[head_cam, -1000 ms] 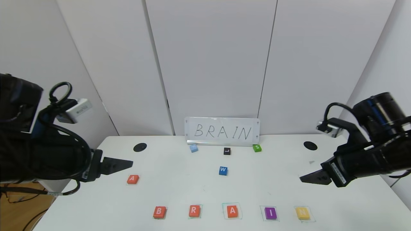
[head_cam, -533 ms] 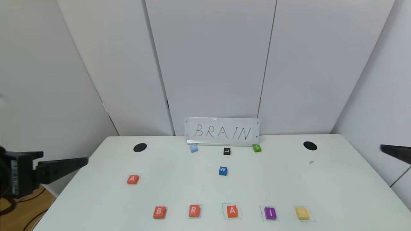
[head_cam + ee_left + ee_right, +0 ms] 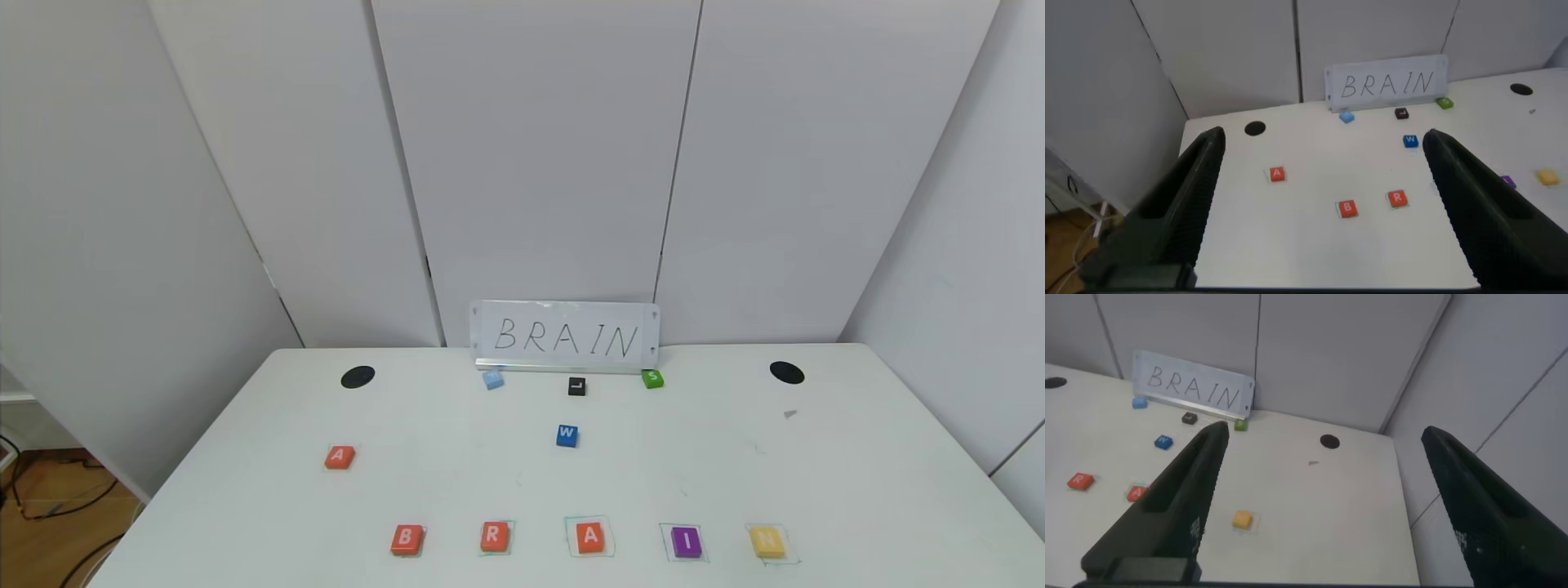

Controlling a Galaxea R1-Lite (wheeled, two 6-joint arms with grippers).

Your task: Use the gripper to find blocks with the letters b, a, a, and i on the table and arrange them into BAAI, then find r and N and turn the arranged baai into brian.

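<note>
Both hands are out of my head view now; only the wrist views show them. On the left wrist view my left hand (image 3: 1319, 208) hangs with its two dark fingers (image 3: 1180, 208) spread wide and empty, looking across the table (image 3: 1306, 245) from off its left near corner. On the right wrist view my right hand (image 3: 1319, 506) is likewise spread and empty, off the table's right side. From the head view I get the full near row, left to right: B (image 3: 406, 539), r (image 3: 495, 536), an A (image 3: 590, 536), the purple I (image 3: 687, 541) and N (image 3: 768, 541), each apart from its neighbour, the last four sitting on faint green drawn squares. The spare A (image 3: 340, 457) lies alone, farther back on the left. A blue W block (image 3: 567, 435) sits mid-table, and a light blue block (image 3: 492, 379), a black L block (image 3: 577, 386) and a green S block (image 3: 652, 378) lie along the foot of the BRAIN sign (image 3: 565, 337) at the far edge. My left wrist view hides the row's A behind a finger, and the right wrist view shows only part of the row. A second ago both hands reached in over the table's sides; half a second ago only their tips showed; no block has shifted.
</note>
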